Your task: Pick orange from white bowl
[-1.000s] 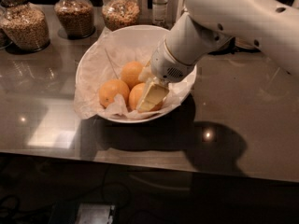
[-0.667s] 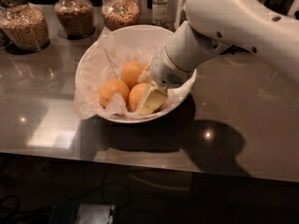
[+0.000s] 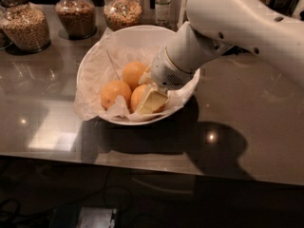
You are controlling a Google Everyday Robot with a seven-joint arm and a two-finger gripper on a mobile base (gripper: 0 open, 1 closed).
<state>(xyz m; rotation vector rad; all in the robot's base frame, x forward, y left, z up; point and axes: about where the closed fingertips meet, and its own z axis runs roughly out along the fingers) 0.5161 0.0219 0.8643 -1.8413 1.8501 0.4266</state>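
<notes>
The white bowl (image 3: 92, 61), lined with crumpled white paper, stands on the grey counter and holds three oranges. My gripper (image 3: 148, 90) reaches down into the bowl's right half from the upper right. Its fingers (image 3: 153, 101) sit on either side of the front right orange (image 3: 137, 97). That orange still rests in the bowl, partly hidden by the finger. Two other oranges lie beside it, one at the front left (image 3: 115, 93) and one behind (image 3: 133, 73).
Three glass jars of grains (image 3: 26, 25) (image 3: 76, 14) (image 3: 122, 11) and a small bottle (image 3: 162, 6) stand along the back of the counter. My white arm (image 3: 237, 27) crosses the upper right. The counter's front edge (image 3: 142, 163) runs below the bowl.
The arm's upper part has shifted slightly. The gripper stays at the same orange in the bowl, and the oranges have not moved.
</notes>
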